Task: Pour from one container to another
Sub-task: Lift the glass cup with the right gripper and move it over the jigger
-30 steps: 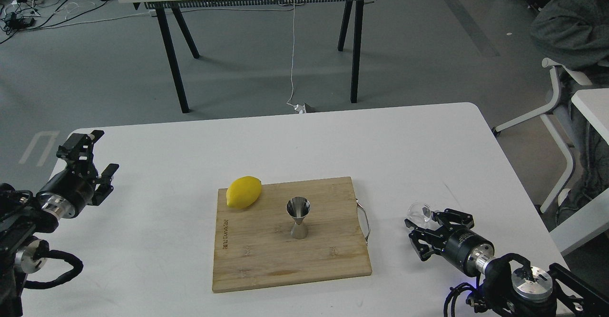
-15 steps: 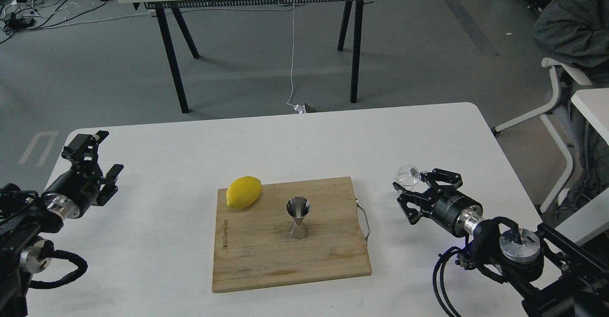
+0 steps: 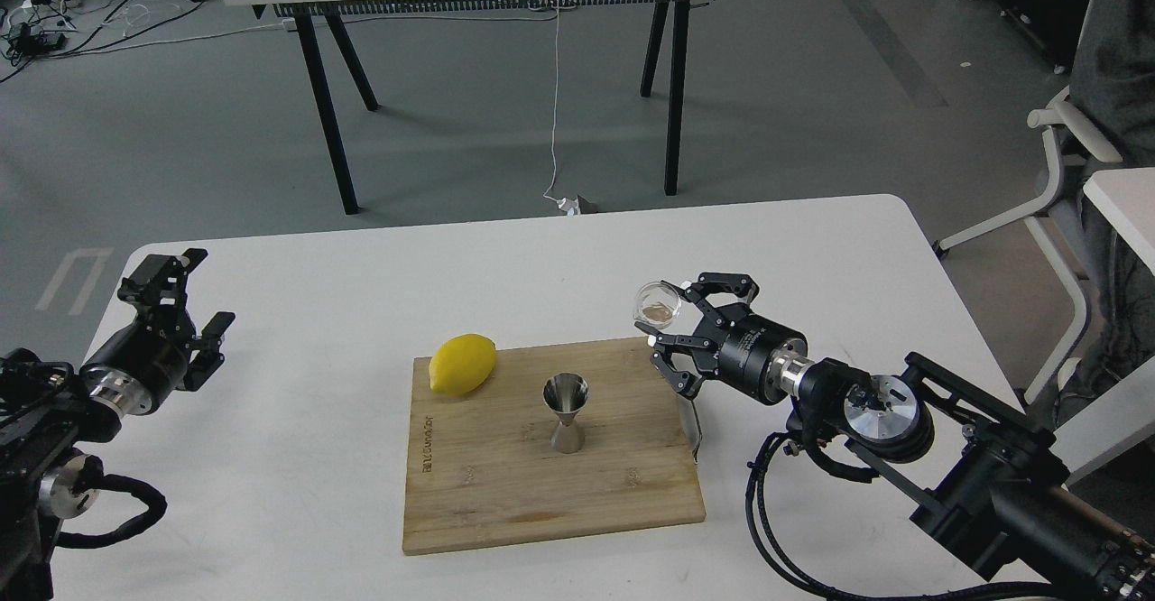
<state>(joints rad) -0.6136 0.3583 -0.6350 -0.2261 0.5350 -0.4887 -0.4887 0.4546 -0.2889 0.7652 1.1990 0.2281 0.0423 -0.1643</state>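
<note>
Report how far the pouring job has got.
Done: the right end effector has the small clear glass cup picked up and holds it in the air, near the right edge of the wooden cutting board. In hand: carrying it toward the shiny steel hourglass jigger, which stands upright on the board. Left: positioning above the jigger and tipping; no pour shows yet. The left end effector is open, idle.

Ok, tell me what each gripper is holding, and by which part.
The right gripper holds the small glass cup, apparently pinched at its rim or side by the upper fingers. The left gripper holds nothing.
</note>
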